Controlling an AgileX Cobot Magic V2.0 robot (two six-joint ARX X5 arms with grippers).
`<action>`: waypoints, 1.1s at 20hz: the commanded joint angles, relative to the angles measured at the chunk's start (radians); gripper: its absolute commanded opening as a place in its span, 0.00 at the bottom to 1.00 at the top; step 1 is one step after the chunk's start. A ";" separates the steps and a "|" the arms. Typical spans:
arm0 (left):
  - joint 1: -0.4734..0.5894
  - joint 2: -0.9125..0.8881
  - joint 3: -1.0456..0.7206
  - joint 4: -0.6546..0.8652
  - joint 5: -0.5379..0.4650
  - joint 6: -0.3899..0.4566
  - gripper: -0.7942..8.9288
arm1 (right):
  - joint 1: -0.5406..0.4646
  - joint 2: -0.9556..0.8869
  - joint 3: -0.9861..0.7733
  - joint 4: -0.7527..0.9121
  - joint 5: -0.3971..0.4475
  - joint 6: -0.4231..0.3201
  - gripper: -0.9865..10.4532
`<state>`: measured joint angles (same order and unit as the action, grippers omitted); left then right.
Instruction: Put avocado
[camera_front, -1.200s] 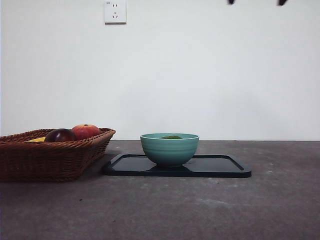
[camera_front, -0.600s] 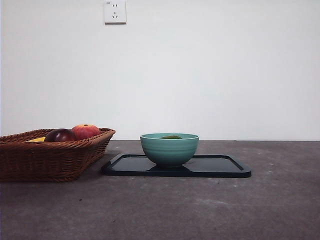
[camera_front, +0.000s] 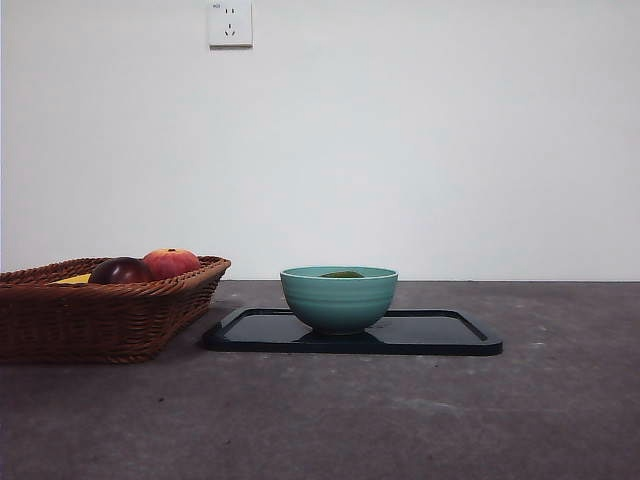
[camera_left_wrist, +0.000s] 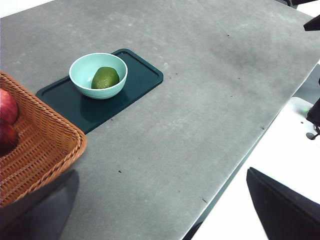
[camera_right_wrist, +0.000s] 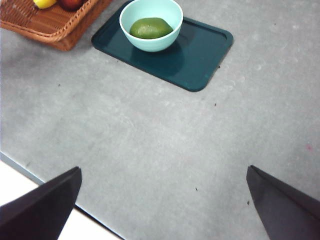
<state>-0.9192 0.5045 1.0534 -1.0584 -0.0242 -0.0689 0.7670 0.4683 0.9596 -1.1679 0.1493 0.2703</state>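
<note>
The olive-green avocado (camera_left_wrist: 105, 78) lies inside the teal bowl (camera_left_wrist: 83, 68), which stands on the dark tray (camera_left_wrist: 140, 82). In the front view only its top (camera_front: 343, 274) shows above the rim of the bowl (camera_front: 339, 302). It also shows in the right wrist view (camera_right_wrist: 150, 28), inside the bowl (camera_right_wrist: 161, 44). My left gripper (camera_left_wrist: 160, 220) is open and empty, high above the table and well away from the bowl. My right gripper (camera_right_wrist: 162, 205) is open and empty, high over the table's near edge. Neither gripper shows in the front view.
A wicker basket (camera_front: 100, 310) stands left of the tray (camera_front: 430, 335). It holds a red-orange apple (camera_front: 170, 262), a dark maroon fruit (camera_front: 120, 271) and a yellow fruit (camera_front: 75, 279). The grey table's edge (camera_left_wrist: 240, 165) runs below the left gripper.
One second ago two black tips showed at the top right of the front view. They have moved out of it. The bowl, avocado and basket have not moved.
</note>
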 joint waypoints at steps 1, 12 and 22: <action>-0.008 0.003 0.013 0.011 -0.003 -0.003 0.62 | 0.011 0.005 0.009 0.018 0.000 0.013 0.56; -0.008 0.002 0.013 0.011 -0.003 -0.006 0.10 | 0.010 0.005 0.009 0.031 0.008 0.011 0.11; 0.228 0.003 0.008 0.011 0.031 -0.006 0.10 | 0.010 0.005 0.009 0.031 0.008 0.010 0.11</action>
<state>-0.7029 0.5045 1.0534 -1.0584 0.0029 -0.0711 0.7670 0.4686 0.9596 -1.1469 0.1555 0.2710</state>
